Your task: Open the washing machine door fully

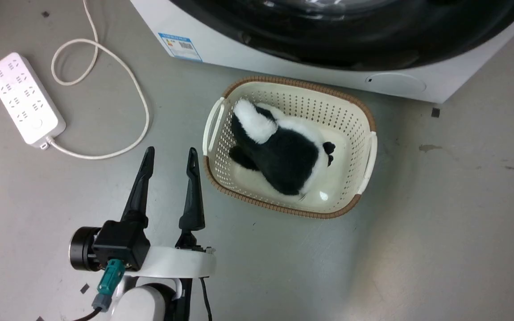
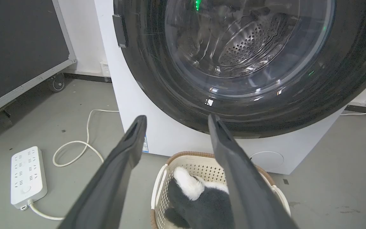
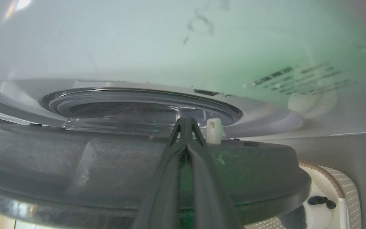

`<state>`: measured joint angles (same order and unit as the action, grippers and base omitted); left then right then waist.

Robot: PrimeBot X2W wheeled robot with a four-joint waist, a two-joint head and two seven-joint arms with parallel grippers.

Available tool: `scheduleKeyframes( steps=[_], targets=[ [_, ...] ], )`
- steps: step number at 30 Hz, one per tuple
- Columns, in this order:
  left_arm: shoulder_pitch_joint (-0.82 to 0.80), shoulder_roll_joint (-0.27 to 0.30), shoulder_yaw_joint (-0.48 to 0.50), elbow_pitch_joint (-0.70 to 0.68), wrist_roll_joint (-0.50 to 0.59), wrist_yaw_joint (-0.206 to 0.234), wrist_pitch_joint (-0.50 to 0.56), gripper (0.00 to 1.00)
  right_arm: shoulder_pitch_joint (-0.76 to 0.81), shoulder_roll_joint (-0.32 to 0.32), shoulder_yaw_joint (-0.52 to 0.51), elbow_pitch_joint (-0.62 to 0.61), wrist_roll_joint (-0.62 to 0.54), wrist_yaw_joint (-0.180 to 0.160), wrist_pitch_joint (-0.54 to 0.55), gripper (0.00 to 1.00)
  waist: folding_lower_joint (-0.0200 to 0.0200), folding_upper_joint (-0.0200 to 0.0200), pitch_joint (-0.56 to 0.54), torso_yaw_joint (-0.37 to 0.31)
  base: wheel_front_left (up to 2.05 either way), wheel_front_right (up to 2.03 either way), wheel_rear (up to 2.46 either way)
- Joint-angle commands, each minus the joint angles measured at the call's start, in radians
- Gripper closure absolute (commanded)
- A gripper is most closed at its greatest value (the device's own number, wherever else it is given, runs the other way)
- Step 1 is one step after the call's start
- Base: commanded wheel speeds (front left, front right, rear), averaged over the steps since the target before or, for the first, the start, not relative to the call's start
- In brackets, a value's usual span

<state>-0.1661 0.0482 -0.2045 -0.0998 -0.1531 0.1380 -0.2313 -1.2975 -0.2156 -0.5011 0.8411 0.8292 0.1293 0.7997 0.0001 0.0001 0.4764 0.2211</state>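
Observation:
The washing machine door (image 2: 170, 86) is a big glossy black disc with a clear glass centre and a small black hinge piece on its left edge. Its lower rim (image 1: 350, 44) runs along the top of the head view. The right wrist view shows the door ajar: its dark inner face (image 3: 91, 165) stands off the white front panel and the grey-rimmed drum opening (image 3: 138, 105). My right gripper (image 3: 186, 122) is shut, empty, and lies against that inner face beside a white latch hook (image 3: 214, 130). My left gripper (image 1: 170, 154) hangs open above the floor, below the door, touching nothing.
A cream basket (image 1: 292, 84) holding a black-and-white plush toy (image 1: 283, 156) sits on the floor just in front of the machine, right of my left gripper. A white power strip (image 1: 25, 98) and its looped cable (image 1: 105, 58) lie to the left. A wheeled dark case (image 2: 17, 47) stands further left.

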Motion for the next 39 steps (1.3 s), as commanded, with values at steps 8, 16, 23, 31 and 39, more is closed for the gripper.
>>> scheduleKeyframes(
  steps=[8, 16, 23, 31, 39],
  targets=[
    [0.019, 0.002, -0.001, 0.022, -0.002, -0.010, -0.028, 0.00, 0.145, 0.085, -0.053, -0.004, 0.088, 0.001, 0.141, 1.00, -0.0001, -0.0001, -0.115, -0.024, 0.00, 0.00, 0.00],
    [0.065, 0.002, 0.008, 0.043, 0.002, -0.025, -0.030, 0.00, 0.341, 0.157, -0.013, -0.102, 0.116, 0.001, 0.245, 1.00, -0.0001, -0.0001, -0.216, -0.045, 0.00, 0.00, 0.00],
    [0.120, 0.002, -0.002, 0.062, 0.005, -0.038, -0.030, 0.00, 0.452, 0.165, 0.100, -0.119, 0.233, 0.001, 0.281, 1.00, -0.0001, -0.0001, -0.269, -0.052, 0.00, 0.00, 0.00],
    [0.171, 0.002, -0.025, 0.074, 0.011, -0.053, -0.030, 0.00, 0.589, 0.165, 0.395, -0.154, 0.495, 0.001, 0.216, 1.00, -0.0001, -0.0001, -0.309, -0.032, 0.00, 0.00, 0.00],
    [0.212, 0.002, -0.036, 0.086, 0.014, -0.065, -0.030, 0.00, 0.721, 0.165, 0.685, -0.232, 0.675, 0.001, 0.097, 1.00, -0.0001, -0.0001, -0.345, -0.013, 0.00, 0.00, 0.00]
  ],
)
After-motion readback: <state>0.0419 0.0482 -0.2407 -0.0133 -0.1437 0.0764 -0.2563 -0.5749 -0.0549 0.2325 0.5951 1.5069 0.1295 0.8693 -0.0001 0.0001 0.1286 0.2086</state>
